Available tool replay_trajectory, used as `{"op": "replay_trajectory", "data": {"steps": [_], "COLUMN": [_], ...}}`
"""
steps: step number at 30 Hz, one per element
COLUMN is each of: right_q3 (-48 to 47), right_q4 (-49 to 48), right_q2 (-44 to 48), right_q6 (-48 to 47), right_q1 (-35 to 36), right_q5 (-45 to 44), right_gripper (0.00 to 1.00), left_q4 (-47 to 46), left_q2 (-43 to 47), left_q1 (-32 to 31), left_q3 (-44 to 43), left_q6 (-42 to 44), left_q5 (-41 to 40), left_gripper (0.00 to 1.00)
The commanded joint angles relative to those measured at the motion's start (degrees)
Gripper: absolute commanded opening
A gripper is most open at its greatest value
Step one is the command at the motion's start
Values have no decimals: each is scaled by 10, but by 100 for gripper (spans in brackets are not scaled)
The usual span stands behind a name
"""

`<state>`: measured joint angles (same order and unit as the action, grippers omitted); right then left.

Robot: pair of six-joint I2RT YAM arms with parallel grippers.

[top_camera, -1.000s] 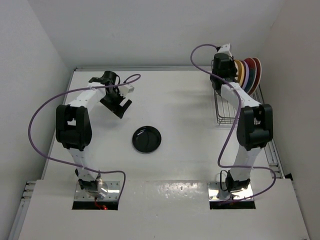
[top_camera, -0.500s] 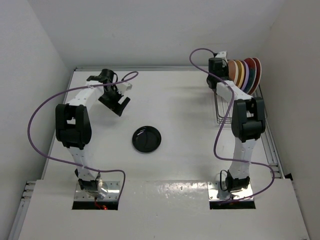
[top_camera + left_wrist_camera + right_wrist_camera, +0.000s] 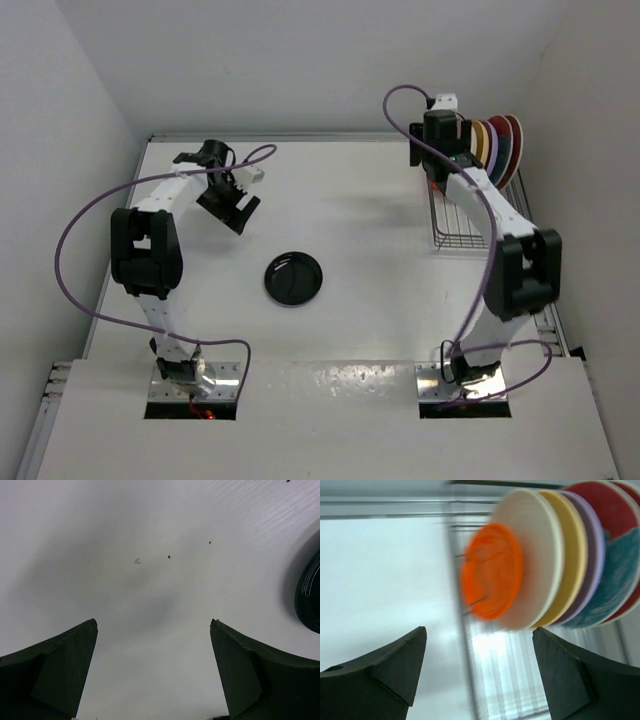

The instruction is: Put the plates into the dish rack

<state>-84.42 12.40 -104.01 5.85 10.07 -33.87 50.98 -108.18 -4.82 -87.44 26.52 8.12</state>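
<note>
Several plates stand on edge in the dish rack (image 3: 462, 215) at the back right: orange-red (image 3: 492, 570), cream (image 3: 536, 555), yellow-orange (image 3: 571, 550), lilac (image 3: 593, 555) and red with teal pattern (image 3: 615, 572). My right gripper (image 3: 479, 630) is open just in front of the orange-red plate, with nothing between its fingers. In the top view it (image 3: 437, 160) hovers at the rack's far left end beside the plate row (image 3: 497, 147). A glossy black plate (image 3: 293, 278) lies flat mid-table. My left gripper (image 3: 238, 213) hangs open up-left of it, over bare table (image 3: 150, 580).
The rack's wire floor (image 3: 510, 680) runs toward me, without plates in its near part. The black plate's rim (image 3: 310, 595) shows at the right edge of the left wrist view. White walls close in the table at the back and both sides.
My right gripper went from shut to open, letting go of the orange-red plate, which now stands in the rack. The right arm's elbow swung right. The left arm barely moved.
</note>
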Motion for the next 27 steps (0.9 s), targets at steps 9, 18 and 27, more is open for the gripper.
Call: {"op": "replay_trajectory", "data": {"steps": [9, 18, 27], "right_q3": [151, 241, 305], "right_q4": [12, -84, -196], "right_q2": [51, -30, -107], "right_q6": [164, 252, 326], "right_q1": [202, 247, 253], "right_q5": [564, 589, 652], "right_gripper": [98, 74, 55], "left_q4": [-22, -34, -34], "left_q2": [85, 191, 255], "left_q1": [6, 6, 6], "left_q3": [84, 181, 229], "left_q6": [-13, -24, -29], "left_q5": [-82, -87, -93], "left_gripper": [99, 99, 99]}}
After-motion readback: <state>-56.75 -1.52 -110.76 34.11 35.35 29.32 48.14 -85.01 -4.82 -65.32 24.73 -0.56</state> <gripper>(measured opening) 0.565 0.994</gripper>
